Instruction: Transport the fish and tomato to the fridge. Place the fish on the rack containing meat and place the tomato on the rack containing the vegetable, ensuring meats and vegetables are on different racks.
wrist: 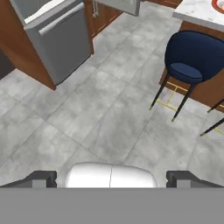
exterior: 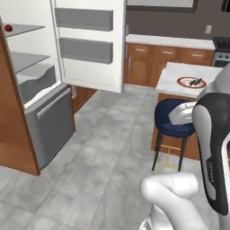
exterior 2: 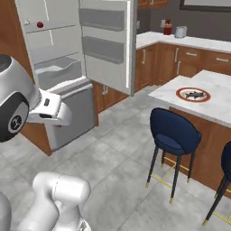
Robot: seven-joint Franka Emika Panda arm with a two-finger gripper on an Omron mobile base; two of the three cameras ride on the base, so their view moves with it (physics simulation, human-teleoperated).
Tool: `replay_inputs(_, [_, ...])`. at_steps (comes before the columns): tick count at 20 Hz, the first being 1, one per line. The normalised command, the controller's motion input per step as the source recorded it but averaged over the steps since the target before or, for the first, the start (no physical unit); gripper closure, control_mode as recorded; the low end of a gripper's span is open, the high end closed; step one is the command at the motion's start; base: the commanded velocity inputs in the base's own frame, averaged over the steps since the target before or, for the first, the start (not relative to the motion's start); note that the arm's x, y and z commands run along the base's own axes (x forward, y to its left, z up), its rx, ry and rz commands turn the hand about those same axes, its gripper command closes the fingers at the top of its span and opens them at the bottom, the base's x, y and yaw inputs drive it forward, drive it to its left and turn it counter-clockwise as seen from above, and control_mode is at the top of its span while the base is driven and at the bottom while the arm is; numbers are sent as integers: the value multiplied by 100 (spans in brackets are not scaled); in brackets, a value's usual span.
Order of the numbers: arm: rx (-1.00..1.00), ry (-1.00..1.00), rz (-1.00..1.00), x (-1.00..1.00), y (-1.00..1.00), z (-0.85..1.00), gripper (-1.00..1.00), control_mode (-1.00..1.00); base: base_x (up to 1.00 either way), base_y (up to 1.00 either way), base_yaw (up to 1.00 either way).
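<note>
The fridge (exterior: 47, 119) stands open at the left, its door (exterior: 90, 45) swung wide. The red tomato (exterior: 8, 28) (exterior 2: 40, 25) rests on the top shelf (exterior: 27, 29), the rack containing the vegetable. Below it is the middle shelf (exterior: 30, 58), the rack containing meat. I cannot make out the meat. The dark fish (exterior: 195, 82) (exterior 2: 194, 94) lies on a round red-rimmed plate (exterior 2: 182, 91) on the island counter. My gripper (wrist: 111, 179) hangs open and empty over the floor, far from both fridge and fish, with its fingertips (wrist: 43, 178) spread wide.
A navy stool (exterior: 173, 119) (exterior 2: 173, 131) stands against the white island counter (exterior 2: 216, 108). A second stool (exterior 2: 225, 167) is at the right edge. Wood cabinets (exterior: 148, 63) line the back wall. Grey tiled floor (wrist: 100, 105) lies open between fridge and island.
</note>
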Motion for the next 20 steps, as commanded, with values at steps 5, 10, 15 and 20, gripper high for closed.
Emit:
replay_inputs(5, [0, 0, 0, 0, 0, 0, -100, 100, 97, -3, -38])
replay_inputs(10, [0, 0, 0, 0, 0, 0, -100, 100, 87, -10, -44])
replay_inputs(15, [0, 0, 0, 0, 0, 0, -100, 100, 99, 0, -41])
replay_inputs(20, [0, 0, 0, 0, 0, 0, -100, 100, 99, 0, -42])
